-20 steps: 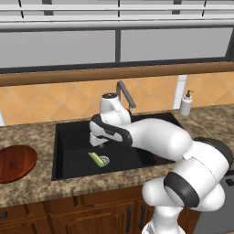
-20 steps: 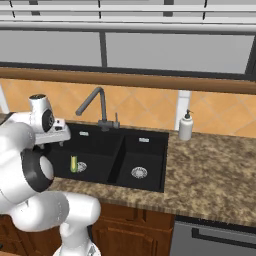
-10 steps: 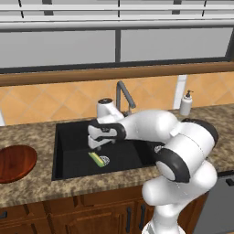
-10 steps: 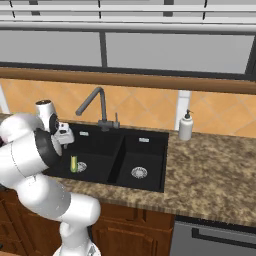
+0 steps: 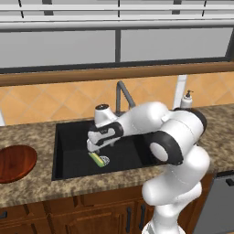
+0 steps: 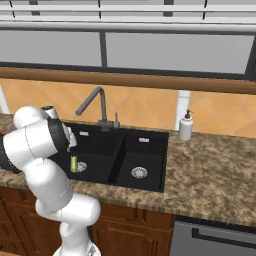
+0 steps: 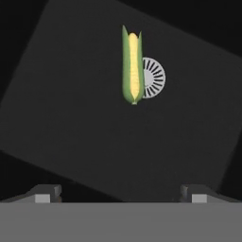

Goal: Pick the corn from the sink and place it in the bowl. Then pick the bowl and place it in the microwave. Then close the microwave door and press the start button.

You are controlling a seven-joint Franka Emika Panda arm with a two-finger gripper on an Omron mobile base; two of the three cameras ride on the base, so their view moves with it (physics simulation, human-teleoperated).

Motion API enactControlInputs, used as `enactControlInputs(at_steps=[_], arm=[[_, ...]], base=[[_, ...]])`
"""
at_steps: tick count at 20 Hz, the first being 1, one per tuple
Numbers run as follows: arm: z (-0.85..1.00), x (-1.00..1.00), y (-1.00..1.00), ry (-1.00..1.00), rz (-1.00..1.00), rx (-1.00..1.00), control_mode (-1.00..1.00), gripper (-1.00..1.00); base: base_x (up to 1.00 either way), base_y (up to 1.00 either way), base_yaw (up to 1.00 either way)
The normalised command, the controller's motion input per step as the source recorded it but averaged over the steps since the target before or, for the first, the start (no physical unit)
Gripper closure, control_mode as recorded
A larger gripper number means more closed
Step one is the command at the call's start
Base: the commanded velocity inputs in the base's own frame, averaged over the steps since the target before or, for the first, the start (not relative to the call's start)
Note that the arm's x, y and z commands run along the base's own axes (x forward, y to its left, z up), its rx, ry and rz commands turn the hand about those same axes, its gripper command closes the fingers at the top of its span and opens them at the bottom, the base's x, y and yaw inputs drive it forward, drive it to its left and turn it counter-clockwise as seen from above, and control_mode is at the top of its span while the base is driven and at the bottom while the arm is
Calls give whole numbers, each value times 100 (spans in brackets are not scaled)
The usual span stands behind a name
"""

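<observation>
Sink (image 5: 73, 155) floor: corn (image 7: 132, 65) by drain, beyond spread hand (image 7: 120, 193).

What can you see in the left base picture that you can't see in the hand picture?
The left base view alone has the bowl on the counter, the faucet and the soap bottle. The hand view alone has the open end effector, its fingertips wide apart above the basin floor. Both have the corn lying beside the round drain in the sink.

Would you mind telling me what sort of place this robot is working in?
A rendered home kitchen: a black double-basin sink with a grey faucet, a granite-look counter and wooden cabinets.
</observation>
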Motion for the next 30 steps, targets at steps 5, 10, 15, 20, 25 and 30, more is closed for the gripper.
enactControlInputs(at_steps=[5, 10, 15, 20, 25, 30], arm=[[-38, 12, 0, 0, 0, 0, -100, -100], [-33, 16, 0, 0, 0, 0, -100, -100], [-34, 34, 0, 0, 0, 0, -100, -100], [-30, 44, 8, 0, -1, 0, -100, -100], [-27, 44, 19, 0, -4, -2, -100, -100], [-37, 35, 8, 0, -2, -1, -100, -100]], base=[[0, 0, 0], [0, 0, 0], [0, 0, 0], [0, 0, 0], [0, 0, 0], [0, 0, 0]])
